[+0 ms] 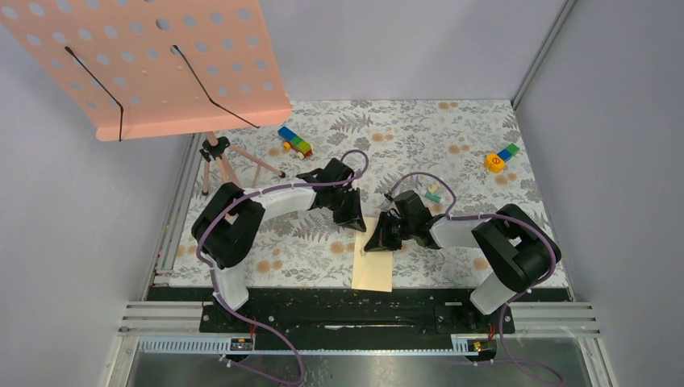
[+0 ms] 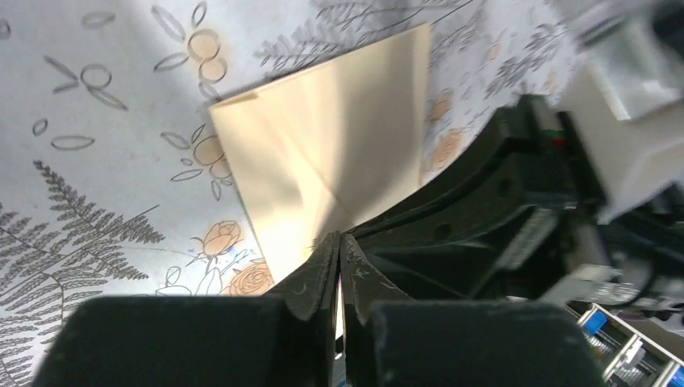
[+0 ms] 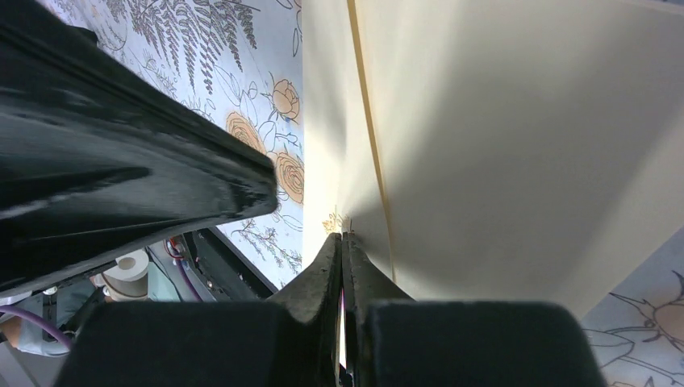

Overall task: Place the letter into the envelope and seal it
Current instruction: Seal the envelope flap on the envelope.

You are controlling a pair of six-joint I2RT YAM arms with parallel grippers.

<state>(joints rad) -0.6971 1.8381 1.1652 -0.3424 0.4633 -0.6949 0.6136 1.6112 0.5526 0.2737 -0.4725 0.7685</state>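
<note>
The tan envelope [image 1: 373,270] lies flat on the floral tablecloth near the front edge, long side running away from me. It covers the middle of the left wrist view [image 2: 323,153], where diagonal seams show, and fills the right wrist view [image 3: 500,145]. My left gripper [image 1: 355,224] is shut, its tips [image 2: 339,238] down at the envelope's far end. My right gripper [image 1: 376,242] is shut, its tips [image 3: 342,236] touching the paper beside a tan edge line. The two grippers are close together. No separate letter shows. I cannot tell whether the paler strip [image 3: 327,121] is the letter or a flap.
A pink perforated board [image 1: 153,64] on a tripod [image 1: 222,157] overhangs the back left. Coloured toy blocks [image 1: 295,142] lie at the back centre, a yellow and blue toy [image 1: 500,157] at the back right, and a small piece [image 1: 433,192] by the right arm. A black rail [image 1: 355,310] runs along the near edge.
</note>
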